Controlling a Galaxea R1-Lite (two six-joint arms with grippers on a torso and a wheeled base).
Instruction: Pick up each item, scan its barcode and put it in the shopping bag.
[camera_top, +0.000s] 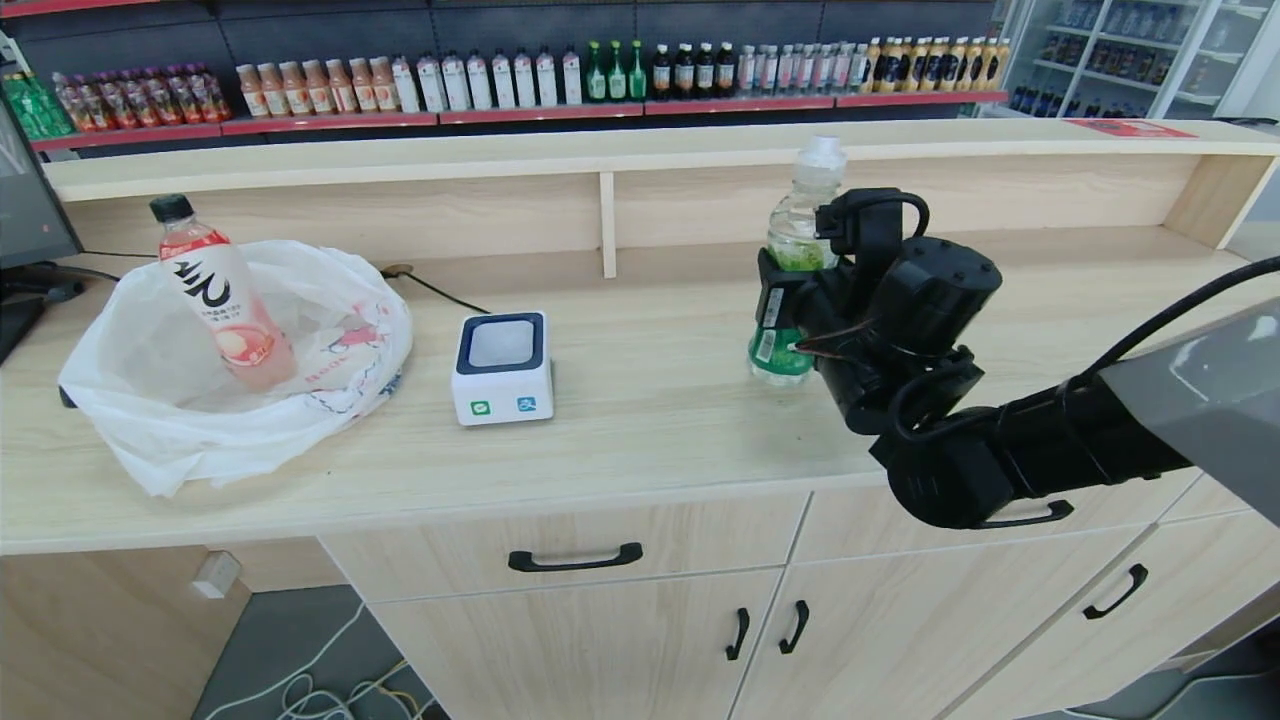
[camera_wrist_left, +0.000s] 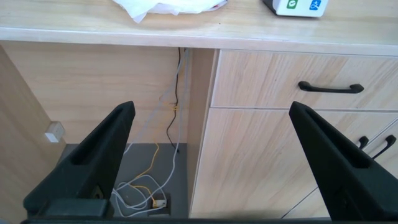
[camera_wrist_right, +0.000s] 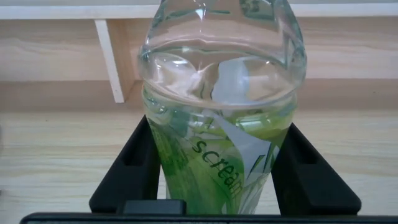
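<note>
**Right hand clamped on the green bottle, right of centre in the head view; left hand spread wide, holding nothing.**

The green bottle is upright over the desk; the hand and wrist cover its middle, so only the cap, the shoulder and the green foot show, and I cannot tell whether the foot touches the desk; in the right wrist view the black fingers press both sides of the label, and the frame edge cuts off the cap; the scanner sits left of frame centre, well apart from the bottle; the shopping bag lies open at the left, a pink bottle leaning inside with its lower end veiled by plastic; the left hand faces the drawer fronts below the desk edge, where the bag and scanner are each cut off by the frame.
</note>
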